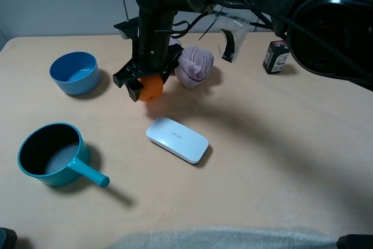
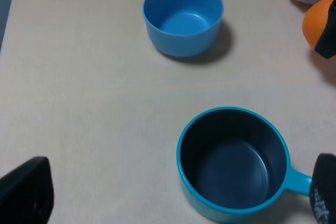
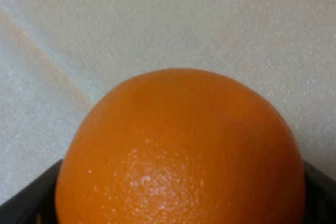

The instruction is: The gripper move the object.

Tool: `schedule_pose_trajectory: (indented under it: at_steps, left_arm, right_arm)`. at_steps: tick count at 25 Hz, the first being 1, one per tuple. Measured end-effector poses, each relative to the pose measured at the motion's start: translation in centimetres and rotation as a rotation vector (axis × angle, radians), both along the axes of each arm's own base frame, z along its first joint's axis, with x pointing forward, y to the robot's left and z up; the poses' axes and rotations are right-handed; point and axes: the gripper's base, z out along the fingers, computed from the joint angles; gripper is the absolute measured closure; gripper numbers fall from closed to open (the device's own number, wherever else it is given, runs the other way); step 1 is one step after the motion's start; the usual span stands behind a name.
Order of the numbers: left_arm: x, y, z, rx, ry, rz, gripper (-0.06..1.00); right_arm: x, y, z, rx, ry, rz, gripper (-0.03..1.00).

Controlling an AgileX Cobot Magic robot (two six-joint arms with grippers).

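The orange fruit [image 1: 150, 90] is held in my right gripper [image 1: 149, 84], which is shut on it after reaching across from the right to the table's centre-left. The fruit sits low over the tabletop, and I cannot tell whether it touches. In the right wrist view the orange [image 3: 181, 156] fills the frame, with dark fingers [image 3: 21, 203] hugging its sides. From the left wrist view the orange [image 2: 317, 24] shows at the edge. My left gripper [image 2: 176, 195] is open, with its fingers [image 2: 26, 192] spread wide and nothing between them.
A blue bowl [image 1: 74, 72] stands left of the orange, with a teal saucepan [image 1: 52, 154] nearer the front. A pink cloth [image 1: 195, 65] lies right beside the gripper. A white flat case [image 1: 176, 139] lies in front. A small dark box stands at the back right, and a clear bag [image 1: 233, 33] hangs from my right arm.
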Motion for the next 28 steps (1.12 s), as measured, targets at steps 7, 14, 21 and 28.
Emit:
schedule_pose_trajectory:
  at_steps: [7, 14, 21, 28]
  left_arm:
    - [0.0, 0.0, 0.0, 0.0, 0.0, 0.0, -0.05]
    - [0.0, 0.0, 0.0, 0.0, 0.0, 0.0, -0.05]
    - [0.0, 0.0, 0.0, 0.0, 0.0, 0.0, -0.05]
    - [0.0, 0.0, 0.0, 0.0, 0.0, 0.0, -0.05]
  right_arm:
    - [0.01, -0.01, 0.0, -0.001, -0.001, 0.001, 0.38]
    - [0.01, -0.02, 0.0, -0.002, -0.001, 0.0, 0.3]
    - [-0.02, -0.04, -0.01, -0.004, 0.003, -0.005, 0.29]
    - [-0.17, -0.19, 0.07, -0.019, 0.018, -0.004, 0.29]
